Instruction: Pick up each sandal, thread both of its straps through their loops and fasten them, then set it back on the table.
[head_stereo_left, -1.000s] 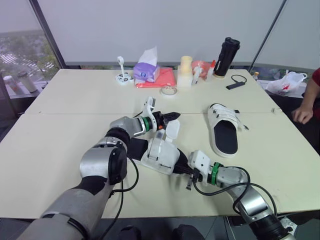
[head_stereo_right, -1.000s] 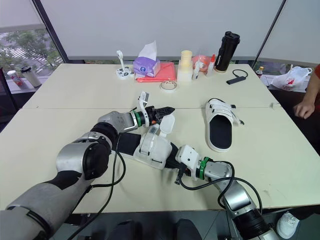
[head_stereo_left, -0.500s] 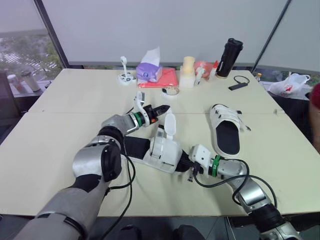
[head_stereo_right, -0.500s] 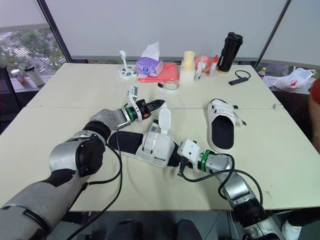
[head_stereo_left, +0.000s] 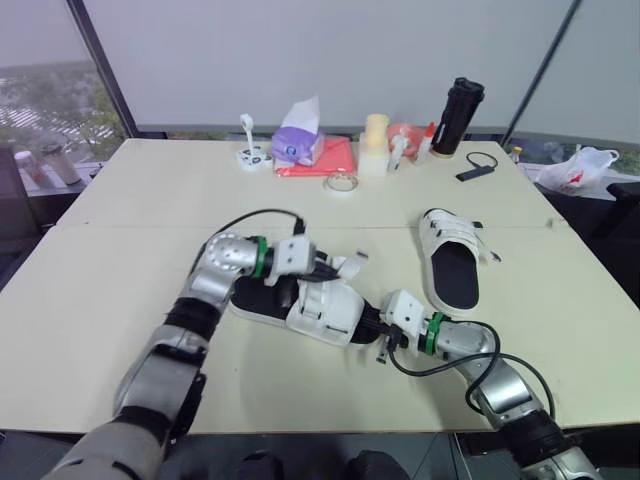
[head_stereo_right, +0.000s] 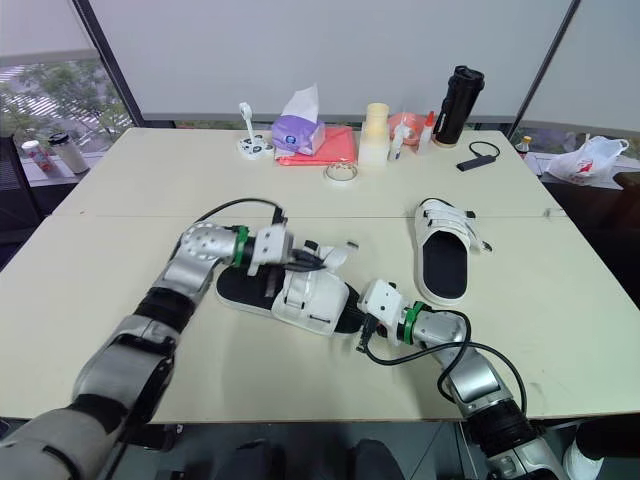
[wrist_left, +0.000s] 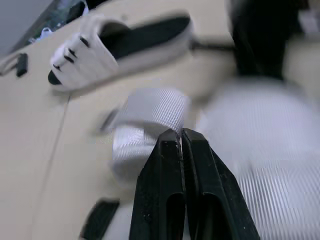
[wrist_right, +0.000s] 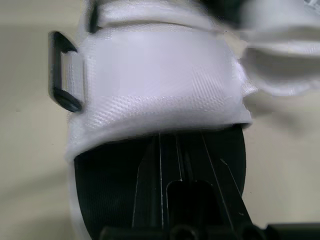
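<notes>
The near sandal (head_stereo_left: 322, 312), white with a black sole, lies on the table in front of me. My right gripper (head_stereo_left: 373, 326) is shut on its near end, and the right wrist view shows its black fingers (wrist_right: 172, 165) on the dark sole under a white strap (wrist_right: 160, 85) with a black loop (wrist_right: 62, 75). My left gripper (head_stereo_left: 328, 268) sits over the sandal's far side, shut at the base of a loose white strap (wrist_left: 150, 112) that points right. The second sandal (head_stereo_left: 450, 260), straps undone, lies to the right.
Along the far edge stand a tissue box (head_stereo_left: 297, 143), a red cloth (head_stereo_left: 328, 160), a tape roll (head_stereo_left: 340, 183), a cream cylinder (head_stereo_left: 375, 131) and a black bottle (head_stereo_left: 459, 115). A black dongle (head_stereo_left: 473, 167) lies beside them. A white bag (head_stereo_left: 575, 166) sits off the right side.
My left arm has swung round and its gripper has moved from beyond the sandal to over it. The strap that stood upright now lies low, pointing right. The person at the right edge has gone.
</notes>
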